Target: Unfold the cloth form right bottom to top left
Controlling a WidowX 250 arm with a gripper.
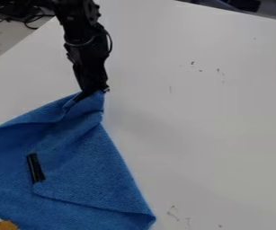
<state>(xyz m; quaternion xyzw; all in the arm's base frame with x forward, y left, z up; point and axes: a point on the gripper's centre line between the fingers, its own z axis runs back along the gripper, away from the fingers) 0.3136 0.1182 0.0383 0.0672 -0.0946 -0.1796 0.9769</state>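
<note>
The blue, softly textured fabric cloth (95, 166) lies over the left and lower part of the work surface, its upper corner drawn to a peak and its lower right corner pointing toward the bottom of the view. One layer is folded over another, with a loose edge running across the lower part. It should handle as light and limp, with enough nap to grip without slipping and nothing in it to break; the likelier trouble is pinching two layers at once or dragging the whole piece along. A corner or the loose edge of the upper layer is the place to take hold, lifting it clear before it is carried across. The cloth spreads below the black two-finger gripper (92, 95), touching it at the upper corner, with most of the fabric well apart from the fingertips. The gripper appears closed on that corner, pinching the bunched fabric. Farther down, a short black strip-like piece (36, 168) rests on the cloth. Near the bottom left corner of the view is a small yellow-brown object (6, 225), just beside the fabric. Beneath it all is the smooth white table (206, 112), with a few dark marks.
</note>
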